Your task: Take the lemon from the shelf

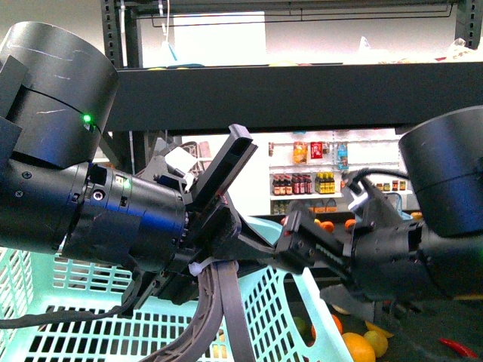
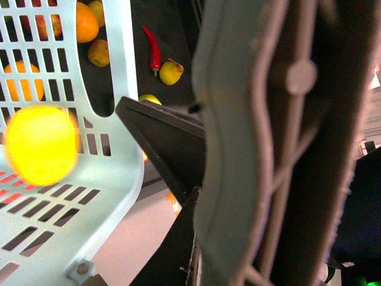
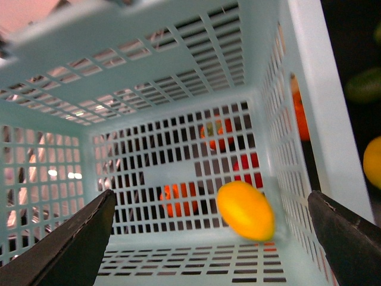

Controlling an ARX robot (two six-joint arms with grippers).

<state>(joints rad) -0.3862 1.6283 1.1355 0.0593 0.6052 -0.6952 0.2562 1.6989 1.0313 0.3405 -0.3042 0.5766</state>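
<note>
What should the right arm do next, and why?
Probably lift the right end effector straight up out of the basket. Its jaws stand open with nothing between them, and the lemon, blurred, is already inside the basket below, so the drop looks done.

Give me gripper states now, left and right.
Left gripper: basket handle between its jaws; clamped or not, cannot tell.
Right gripper: open, holding nothing; lemon is in the basket.
</note>
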